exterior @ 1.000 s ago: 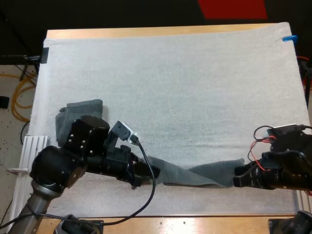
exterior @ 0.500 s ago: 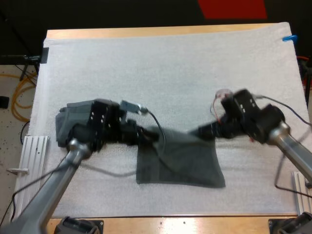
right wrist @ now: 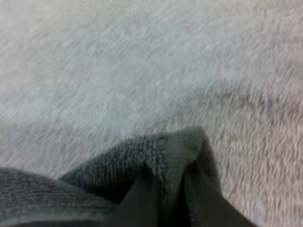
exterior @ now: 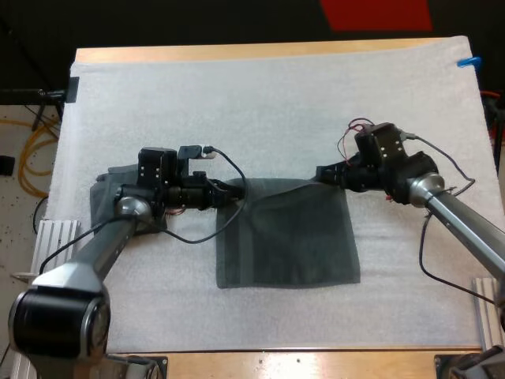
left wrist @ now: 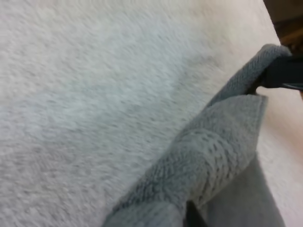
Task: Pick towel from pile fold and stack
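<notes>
A dark grey-green towel (exterior: pixel 288 233) lies spread flat on the white mat, its far edge stretched between both grippers. My left gripper (exterior: pixel 233 190) is shut on the towel's far left corner (left wrist: pixel 222 142). My right gripper (exterior: pixel 322 174) is shut on the far right corner (right wrist: pixel 175 156). In the left wrist view the other arm's gripper (left wrist: pixel 284 73) is at the opposite corner of the towel. A second dark towel (exterior: pixel 106 197) lies folded at the mat's left side, partly hidden behind my left arm.
The white mat (exterior: pixel 276 103) covers the wooden table (exterior: pixel 237 52). A white slotted rack (exterior: pixel 47 241) stands off the table's left edge. Open mat lies beyond and in front of the spread towel.
Both grippers carried the towel from the near edge away toward the mat's middle. It went from a twisted strip to a flat spread sheet.
</notes>
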